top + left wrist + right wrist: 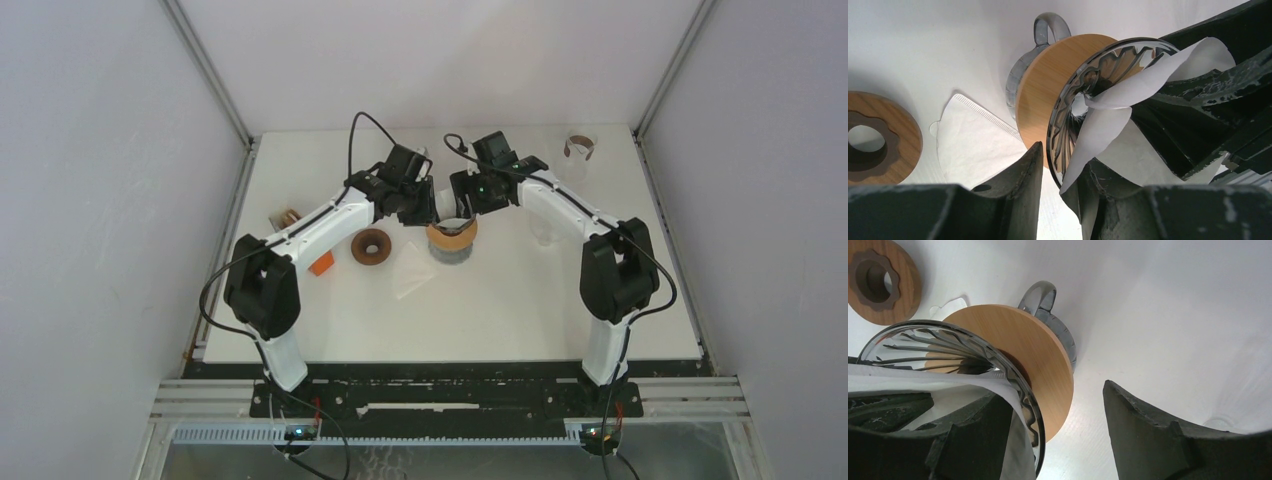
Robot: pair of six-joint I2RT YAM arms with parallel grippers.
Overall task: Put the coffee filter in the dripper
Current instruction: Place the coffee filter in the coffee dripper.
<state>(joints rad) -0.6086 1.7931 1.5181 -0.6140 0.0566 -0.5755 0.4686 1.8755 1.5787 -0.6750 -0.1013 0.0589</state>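
- Jaws of left gripper (1062, 157): partly apart, bare table (923, 50) showing through the gap; clasping nothing.
- Coffee filter (1100, 132), relative to those jaws: white creased paper, its lower corner hanging down between the fingers. Its edge lies against the right-hand finger as seen in the left wrist view. Whether that finger presses it cannot be told.
- Jaws of right gripper (1053, 392): spread wide, astride the rim of the dripper (923, 345). One finger is inside the cone on the paper. The other is outside, apart from the wooden collar (1043, 365). Nothing grasped.
- Dripper assembly: ribbed clear glass cone with the collar round it, set on a glass server (1017, 80) with a loop handle. The paper sits partly inside the cone, one flap over the rim, not flat against the ribs.
- Table top, white:
  - spare filter (415, 272) lying flat just beside the server
  - wooden ring (372, 246) left of the spare filter
  - orange piece (320, 264) and small brown item (288, 217) further left, near the left arm
  - clear cup with brown band (578, 150) at the far right corner
- Hidden or unclear:
  - From overhead the cone's mouth shows between the grippers, and the paper there is only partly seen.
  - The server body is mostly behind the collar.
  - The dark shape at the lower left of the right wrist view is unidentifiable.
  - The orange and brown items are too small to name.
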